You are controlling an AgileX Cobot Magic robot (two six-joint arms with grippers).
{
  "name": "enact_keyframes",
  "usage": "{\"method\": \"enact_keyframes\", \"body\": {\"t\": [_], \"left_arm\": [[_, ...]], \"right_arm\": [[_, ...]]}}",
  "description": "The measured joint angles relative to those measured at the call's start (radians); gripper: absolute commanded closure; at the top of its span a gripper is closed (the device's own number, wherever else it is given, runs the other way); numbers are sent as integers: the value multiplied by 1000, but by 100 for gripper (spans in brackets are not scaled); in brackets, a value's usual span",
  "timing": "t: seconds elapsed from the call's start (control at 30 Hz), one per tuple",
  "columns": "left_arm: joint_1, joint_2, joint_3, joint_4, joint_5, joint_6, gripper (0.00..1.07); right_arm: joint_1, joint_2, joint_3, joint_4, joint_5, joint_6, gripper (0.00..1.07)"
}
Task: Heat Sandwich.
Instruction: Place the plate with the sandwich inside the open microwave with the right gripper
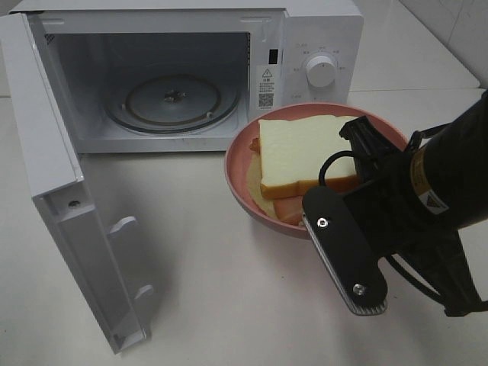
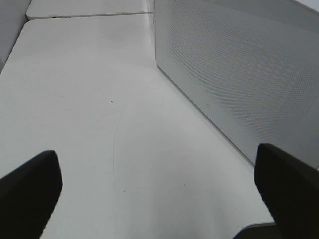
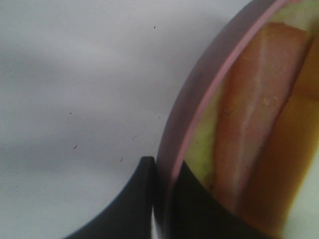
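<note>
We locate the microwave (image 1: 152, 53) at the rear of the desk (image 1: 229, 290). Its door (image 1: 69, 221) stands open at the left and reaches forward over the desk. The turntable (image 1: 171, 103) lies inside the cavity, and the dial (image 1: 321, 70) sits to the right of it. The plate (image 1: 238, 164) is in front of the dial panel, with the sandwich (image 1: 305, 149) on it. The right hand (image 3: 163, 199) straddles the plate's near rim. The left hand (image 2: 159, 189) is above the desk, beside an outer wall of the microwave.

light: bright, diffuse | shadows: soft | exterior: sharp | right wrist: blurred close-up
</note>
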Motion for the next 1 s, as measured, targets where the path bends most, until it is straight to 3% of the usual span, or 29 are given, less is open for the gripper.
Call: {"method": "enact_keyframes", "body": {"t": [0.4,0.67,1.0], "left_arm": [[0,0,0,0,0,0,9],[0,0,0,0,0,0,9],[0,0,0,0,0,0,9]], "right_arm": [[-79,0,0,134,-111,-292,107],[-177,0,0,396,-148,-666,107],[-192,2,0,610,-153,-916,107]]}}
